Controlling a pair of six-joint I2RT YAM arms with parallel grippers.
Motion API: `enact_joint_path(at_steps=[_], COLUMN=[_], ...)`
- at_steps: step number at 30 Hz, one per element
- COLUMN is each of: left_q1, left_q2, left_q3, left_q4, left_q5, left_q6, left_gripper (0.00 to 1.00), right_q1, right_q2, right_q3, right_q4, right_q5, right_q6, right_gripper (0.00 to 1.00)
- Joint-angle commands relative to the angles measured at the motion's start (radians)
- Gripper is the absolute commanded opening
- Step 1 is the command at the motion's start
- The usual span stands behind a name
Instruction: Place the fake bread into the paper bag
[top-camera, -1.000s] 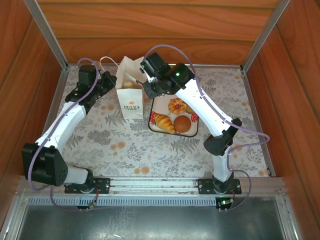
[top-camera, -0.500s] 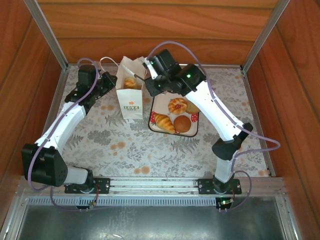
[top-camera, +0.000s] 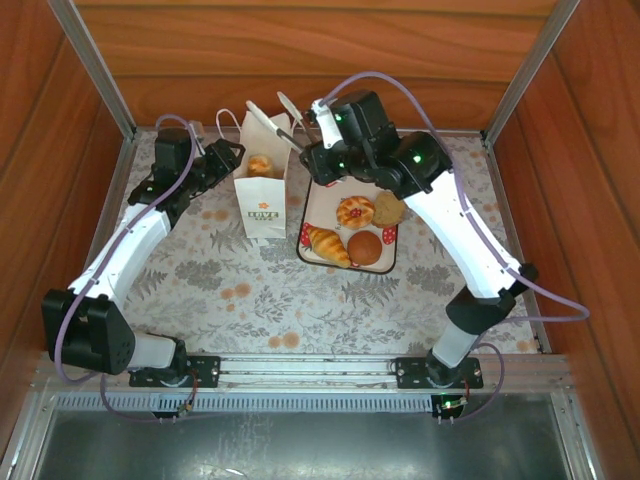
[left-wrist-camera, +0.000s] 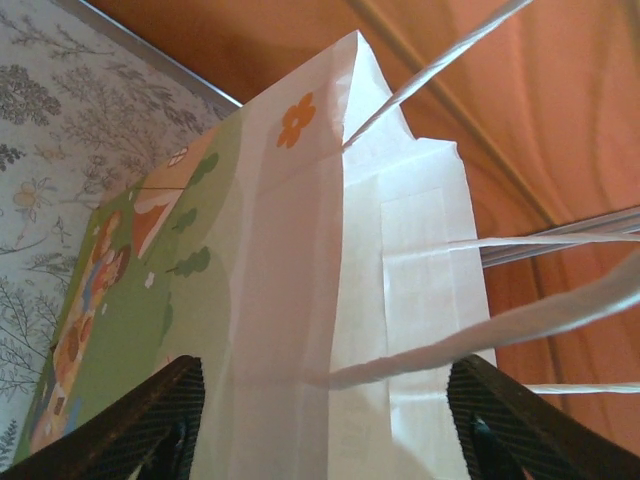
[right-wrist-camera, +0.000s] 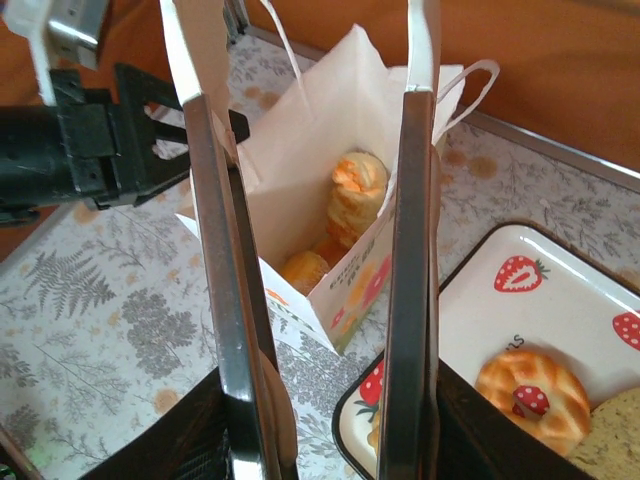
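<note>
Right pincer (right-wrist-camera: 300, 30) hangs blades apart over the paper bag (right-wrist-camera: 310, 150). Bag mouth straight below it gapes wide, clear drop between the blades. Fake bread (right-wrist-camera: 358, 180) piled in the bag bottom, room above the pile. Thin handles (left-wrist-camera: 520, 320) loop up off the rim, snag risk. Left pincer (left-wrist-camera: 325, 375) sits at the bag's left side, blades spread either side of its side panel, one handle strip across the gap. Tray (right-wrist-camera: 470, 330) just beside the bag, under the right pincer's wrist, blocks a low sweep there. Wooden wall (top-camera: 300, 50) close beyond both pincers. Open bench (top-camera: 230, 290) on the near side of the left pincer.
</note>
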Motion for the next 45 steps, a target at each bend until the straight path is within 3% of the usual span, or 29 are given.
enact_joint_path(at_steps=[1, 8, 24, 31, 36, 45], left_q1=[0.008, 0.019, 0.079, 0.083, 0.085, 0.089], left_q2=[-0.034, -0.077, -0.194, -0.192, -0.177, -0.189], left_q3=[0.037, 0.021, -0.105, -0.140, -0.138, -0.139], left_q4=[-0.025, -0.038, -0.056, -0.038, -0.034, -0.034], left_q5=[0.025, 0.008, -0.064, -0.068, -0.051, -0.053], left_q6=[0.026, 0.064, 0.105, 0.091, 0.087, 0.085], left_gripper=[0.72, 0.79, 0.85, 0.86, 0.86, 0.86], right_q1=[-0.018, -0.091, -0.470, -0.529, -0.552, -0.547], right_q2=[-0.086, -0.192, -0.393, -0.345, -0.307, -0.120], right_q3=[-0.006, -0.106, -0.583, -0.707, -0.780, -0.701], right_q4=[0.061, 0.091, 0.079, -0.009, 0.031, -0.106], right_q5=[-0.014, -0.040, -0.146, -0.111, -0.227, -0.286], right_q6=[-0.004, 0.020, 0.110, 0.074, 0.079, 0.037], right_gripper=[0.45, 0.45, 0.45, 0.45, 0.45, 0.41])
